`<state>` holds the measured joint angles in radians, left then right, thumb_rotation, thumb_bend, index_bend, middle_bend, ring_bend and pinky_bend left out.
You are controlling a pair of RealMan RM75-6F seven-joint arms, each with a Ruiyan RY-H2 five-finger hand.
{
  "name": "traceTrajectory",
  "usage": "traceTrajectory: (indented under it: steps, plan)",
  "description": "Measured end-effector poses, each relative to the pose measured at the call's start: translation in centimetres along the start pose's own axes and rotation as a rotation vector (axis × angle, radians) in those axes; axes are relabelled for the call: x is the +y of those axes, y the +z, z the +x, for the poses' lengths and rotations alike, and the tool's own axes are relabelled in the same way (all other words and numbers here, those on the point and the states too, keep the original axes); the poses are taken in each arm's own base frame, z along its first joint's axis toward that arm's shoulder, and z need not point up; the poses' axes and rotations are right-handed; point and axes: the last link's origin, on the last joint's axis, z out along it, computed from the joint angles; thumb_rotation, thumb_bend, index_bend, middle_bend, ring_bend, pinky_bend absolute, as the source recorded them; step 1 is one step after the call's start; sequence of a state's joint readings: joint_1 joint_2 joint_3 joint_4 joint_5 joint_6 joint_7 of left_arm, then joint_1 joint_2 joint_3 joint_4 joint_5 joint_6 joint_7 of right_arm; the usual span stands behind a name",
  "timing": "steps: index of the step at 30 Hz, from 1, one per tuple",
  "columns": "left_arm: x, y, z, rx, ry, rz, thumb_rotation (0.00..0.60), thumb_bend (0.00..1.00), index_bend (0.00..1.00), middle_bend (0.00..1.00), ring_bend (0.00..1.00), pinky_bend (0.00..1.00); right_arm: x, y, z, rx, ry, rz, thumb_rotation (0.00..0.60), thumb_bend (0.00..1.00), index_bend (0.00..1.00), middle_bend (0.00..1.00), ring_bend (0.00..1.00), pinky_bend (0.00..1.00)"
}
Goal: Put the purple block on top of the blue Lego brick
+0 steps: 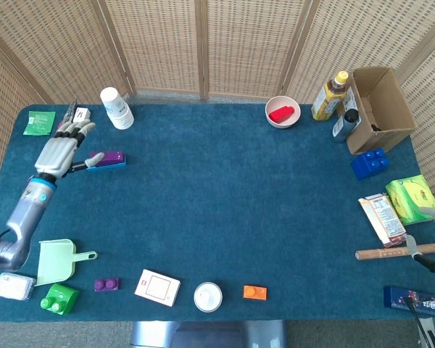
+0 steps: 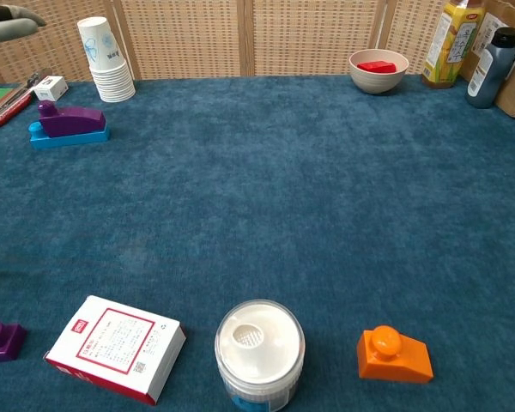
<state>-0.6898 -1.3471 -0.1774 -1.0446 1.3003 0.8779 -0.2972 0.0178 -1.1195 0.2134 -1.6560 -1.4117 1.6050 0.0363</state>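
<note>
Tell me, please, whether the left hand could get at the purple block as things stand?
Probably yes: the left hand is open just beside the purple block on the blue brick, with nothing between them.
</note>
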Motion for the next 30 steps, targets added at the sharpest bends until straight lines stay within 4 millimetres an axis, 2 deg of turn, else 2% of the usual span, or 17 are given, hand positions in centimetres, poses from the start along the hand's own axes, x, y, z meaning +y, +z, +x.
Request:
traceTrajectory:
  steps: [10,16,22,30]
  plan:
    - [-2.2,-11.1,2.3,0.108,-0.006,0.090,0.000,0.20,0.10,0.00,0.00,0.00,-0.5,0.7,-0.9,-0.024,-0.064,0.038,0.600,0.28,0.30,0.13,0.00,0.00]
    - [-2.9,-16.7,1.9,0.107,0.020,0.146,0.000,0.20,0.10,0.00,0.00,0.00,-0.5,0.5,-1.5,-0.035,-0.075,0.043,0.600,0.28,0.30,0.13,0.00,0.00]
    - [-2.7,-20.0,1.3,0.109,0.031,0.170,0.000,0.20,0.10,0.00,0.00,0.00,-0.6,0.5,-1.6,-0.035,-0.074,0.055,0.600,0.28,0.30,0.14,0.00,0.00]
    - [-2.3,-21.1,1.0,0.140,0.040,0.181,0.000,0.20,0.11,0.00,0.00,0.00,-0.7,0.6,-1.8,-0.048,-0.081,0.057,0.600,0.28,0.30,0.14,0.00,0.00]
